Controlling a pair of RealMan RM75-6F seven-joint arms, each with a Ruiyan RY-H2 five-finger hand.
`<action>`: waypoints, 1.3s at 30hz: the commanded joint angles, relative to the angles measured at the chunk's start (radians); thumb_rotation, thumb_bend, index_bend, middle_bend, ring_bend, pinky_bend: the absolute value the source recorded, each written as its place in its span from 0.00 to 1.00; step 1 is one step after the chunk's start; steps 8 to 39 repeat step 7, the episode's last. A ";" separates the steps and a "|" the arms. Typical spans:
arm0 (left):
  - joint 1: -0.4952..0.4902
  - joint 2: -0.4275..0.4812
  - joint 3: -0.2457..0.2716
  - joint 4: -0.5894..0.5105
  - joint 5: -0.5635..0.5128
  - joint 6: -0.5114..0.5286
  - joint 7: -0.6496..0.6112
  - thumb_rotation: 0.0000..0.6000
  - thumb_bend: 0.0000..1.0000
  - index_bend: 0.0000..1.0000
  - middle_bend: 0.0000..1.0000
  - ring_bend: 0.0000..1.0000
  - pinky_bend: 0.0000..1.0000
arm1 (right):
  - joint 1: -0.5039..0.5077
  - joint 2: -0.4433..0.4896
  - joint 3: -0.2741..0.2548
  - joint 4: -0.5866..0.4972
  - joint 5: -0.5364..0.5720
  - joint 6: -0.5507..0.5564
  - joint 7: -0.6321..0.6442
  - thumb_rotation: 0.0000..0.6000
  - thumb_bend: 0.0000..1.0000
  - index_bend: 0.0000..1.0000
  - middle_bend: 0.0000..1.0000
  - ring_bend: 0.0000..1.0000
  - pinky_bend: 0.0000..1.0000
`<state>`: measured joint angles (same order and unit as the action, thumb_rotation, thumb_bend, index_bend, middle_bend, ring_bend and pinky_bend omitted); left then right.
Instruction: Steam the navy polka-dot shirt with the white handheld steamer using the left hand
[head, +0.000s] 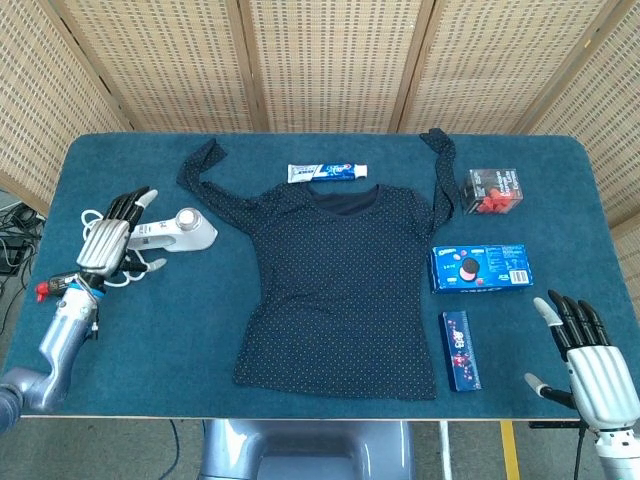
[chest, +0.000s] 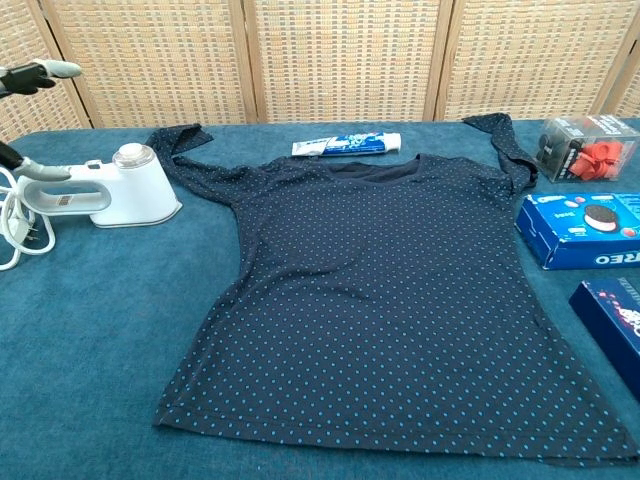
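Head view: we look down on a table (head: 120, 370) covered in dark teal cloth, backed by woven cane screens (head: 330, 60) in pale wood frames. The navy polka-dot shirt (head: 340, 285) lies flat at centre frame, sleeves reaching toward the upper corners. The white handheld steamer (head: 180, 231) rests on the cloth at left, just left of the shirt, its cord (head: 95, 222) looped behind it. The left hand (head: 108, 240) hovers at the steamer's handle end with fingers spread, gripping nothing. The right hand (head: 590, 360) sits at the lower right corner, over the table edge, fingers spread and empty. A toothpaste tube (head: 327, 172) lies above the collar. Down the right side we note a clear box of red and black items (head: 492, 190), a blue cookie box (head: 481, 267) and a slim dark blue box (head: 460, 349).

Chest view: low angle across the cloth. Only fingertips (chest: 45, 70) of the left hand show at the upper left edge, above the steamer's handle; the right hand is out of frame. This view shows the steamer's round cap and flat base, and the plug (chest: 28, 232) at the cord's end.
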<state>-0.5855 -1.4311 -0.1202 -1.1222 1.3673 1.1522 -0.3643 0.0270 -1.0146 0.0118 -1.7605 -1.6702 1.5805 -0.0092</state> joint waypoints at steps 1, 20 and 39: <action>0.177 0.144 0.029 -0.343 -0.072 0.218 0.371 1.00 0.00 0.00 0.00 0.00 0.00 | 0.000 0.000 0.005 0.007 0.014 -0.002 0.005 1.00 0.00 0.01 0.00 0.00 0.00; 0.307 0.210 0.093 -0.566 -0.077 0.366 0.521 1.00 0.00 0.00 0.00 0.00 0.00 | -0.002 0.000 0.013 0.019 0.038 -0.004 0.010 1.00 0.00 0.01 0.00 0.00 0.00; 0.307 0.210 0.093 -0.566 -0.077 0.366 0.521 1.00 0.00 0.00 0.00 0.00 0.00 | -0.002 0.000 0.013 0.019 0.038 -0.004 0.010 1.00 0.00 0.01 0.00 0.00 0.00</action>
